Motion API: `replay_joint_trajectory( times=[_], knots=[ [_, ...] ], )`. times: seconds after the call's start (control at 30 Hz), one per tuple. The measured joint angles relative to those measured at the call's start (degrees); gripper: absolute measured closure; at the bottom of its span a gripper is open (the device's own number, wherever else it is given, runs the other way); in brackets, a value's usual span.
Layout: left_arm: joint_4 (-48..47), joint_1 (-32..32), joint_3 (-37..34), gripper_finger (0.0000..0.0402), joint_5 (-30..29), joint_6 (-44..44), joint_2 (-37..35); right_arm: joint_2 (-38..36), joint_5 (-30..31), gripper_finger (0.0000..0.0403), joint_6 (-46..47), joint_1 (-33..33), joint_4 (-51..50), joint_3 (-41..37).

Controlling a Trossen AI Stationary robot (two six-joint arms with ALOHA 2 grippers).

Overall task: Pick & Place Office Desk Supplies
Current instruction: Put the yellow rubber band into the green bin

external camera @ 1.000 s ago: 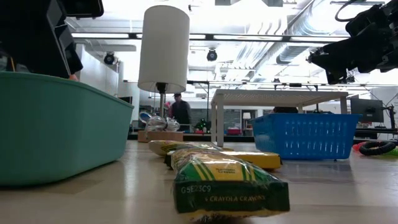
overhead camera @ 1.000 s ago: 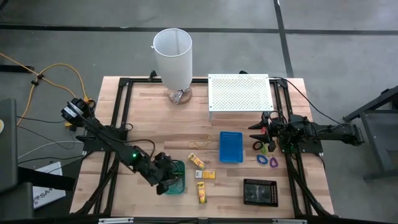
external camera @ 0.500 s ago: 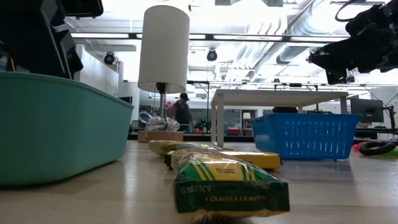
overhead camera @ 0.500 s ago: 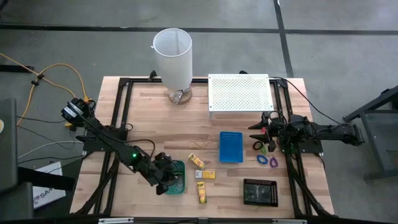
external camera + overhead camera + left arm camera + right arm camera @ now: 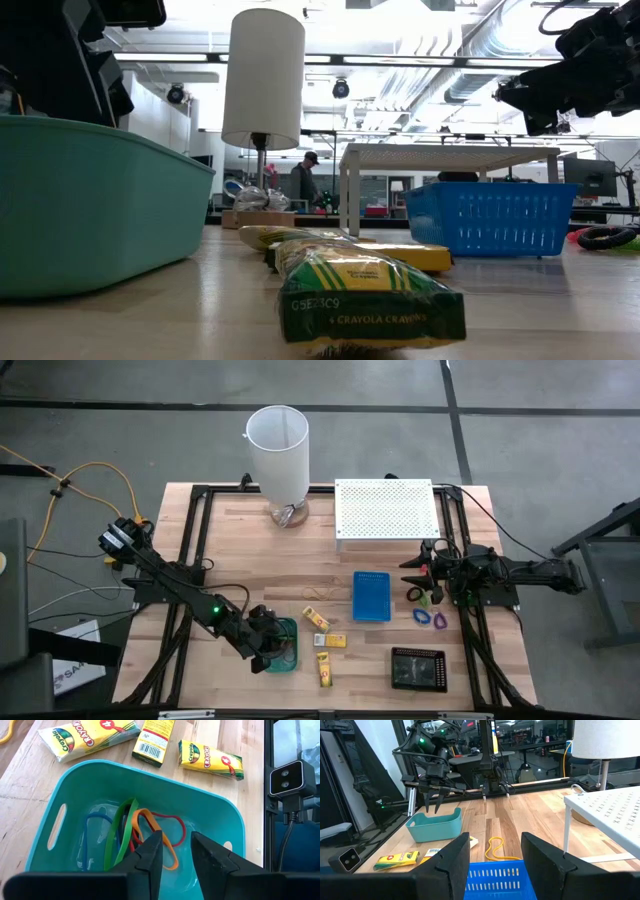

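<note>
Several rubber bands (image 5: 145,832), green, orange, red and blue, are held in the teal tray (image 5: 210,805), over which the left hand (image 5: 174,851) is poised narrowly parted and empty.

Left gripper (image 5: 174,851) lowered, fingers parted, empty; right gripper (image 5: 492,851) raised, fingers apart, empty.
</note>
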Motion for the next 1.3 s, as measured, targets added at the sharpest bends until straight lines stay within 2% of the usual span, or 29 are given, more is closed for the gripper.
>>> replay_joint_trajectory(
  times=[0.17,0.37,0.67,0.97,1.17,1.3],
  knots=[
    [0.0,0.5,0.0,0.0304,0.0,1.2,0.0,0.0,0.0,0.0237,0.0,0.0,0.0,0.0],
    [2.0,5.3,0.6,0.0304,0.5,7.3,-0.2,0.0,0.0,0.0237,0.0,0.0,0.0,0.0],
    [2.4,18.2,5.6,0.0304,8.1,22.6,-0.2,0.0,0.0,0.0237,0.0,0.0,0.0,0.0],
    [1.4,27.9,6.1,0.0304,15.0,29.2,-0.2,0.0,0.0,0.0237,0.0,0.0,0.0,0.0],
    [0.6,30.6,6.1,0.0304,14.7,37.4,-0.2,0.0,0.0,0.0237,0.0,0.0,0.0,0.0],
    [-0.1,32.2,6.1,0.0304,11.1,44.1,-0.2,0.0,0.0,0.0237,0.0,0.0,0.0,0.0]
  ],
)
